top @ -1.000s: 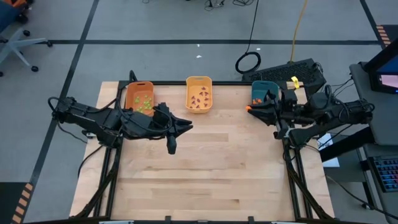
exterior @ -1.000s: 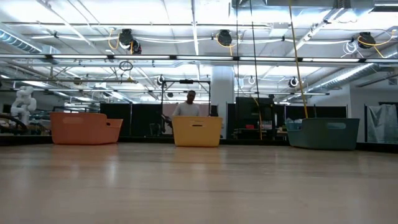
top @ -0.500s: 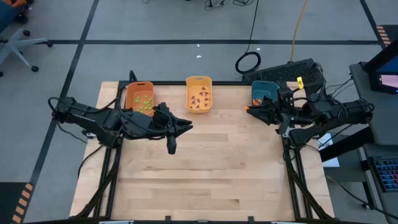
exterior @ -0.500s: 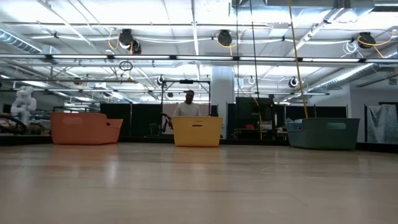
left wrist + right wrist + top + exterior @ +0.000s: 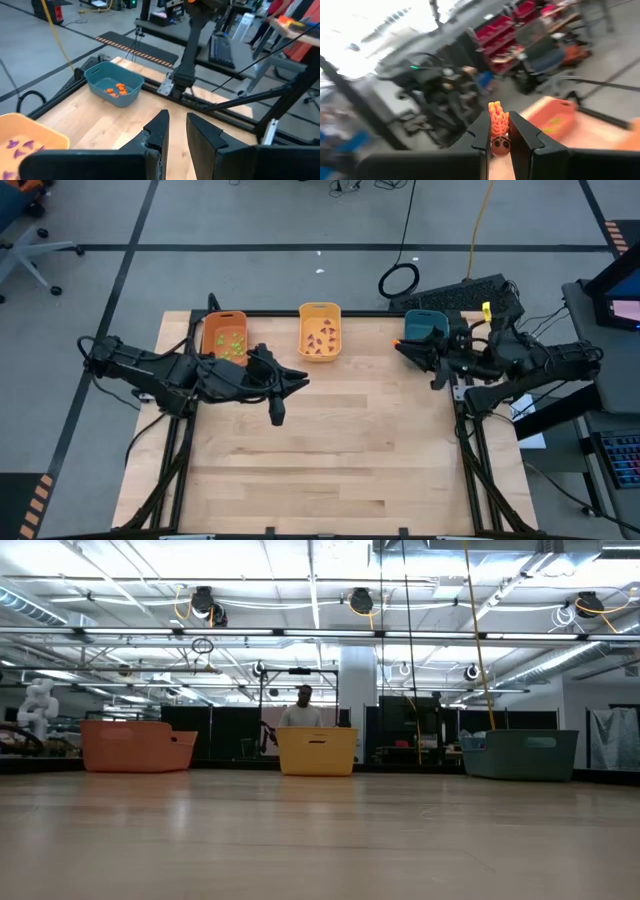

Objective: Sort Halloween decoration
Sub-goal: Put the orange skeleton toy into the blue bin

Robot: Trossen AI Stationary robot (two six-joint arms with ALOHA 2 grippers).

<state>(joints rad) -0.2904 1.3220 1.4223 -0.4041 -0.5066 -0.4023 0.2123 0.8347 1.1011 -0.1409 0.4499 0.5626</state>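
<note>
Three bins stand in a row along the table's far edge. The orange bin (image 5: 224, 337) holds light green trinkets, the yellow bin (image 5: 320, 332) purple ones, the teal bin (image 5: 425, 327) orange ones (image 5: 116, 90). My right gripper (image 5: 399, 345) hovers just left of the teal bin, shut on an orange trinket (image 5: 498, 127). My left gripper (image 5: 299, 382) hangs over the table in front of the gap between the orange and yellow bins. Its fingers (image 5: 177, 131) stand slightly apart with nothing between them. My right gripper pinches the orange trinket between its two fingers at their free ends. The trinket's ridged end (image 5: 497, 114) sticks out beyond the fingertips, and its rounder end (image 5: 500, 144) sits back between them. The fingers lie about level, pointing toward the table's left. The trinket is lifted clear of table and bins.
Bare wooden table (image 5: 340, 450) lies in front of the bins. A large black slab and a cable coil (image 5: 399, 280) lie beyond the far edge. A person (image 5: 303, 712) stands far off behind the yellow bin in the low view.
My right gripper has rolled about its own line and tipped upward. Its fingertips with the orange trinket have swung a little toward the table's far edge, staying beside the teal bin. It stays shut on the trinket.
</note>
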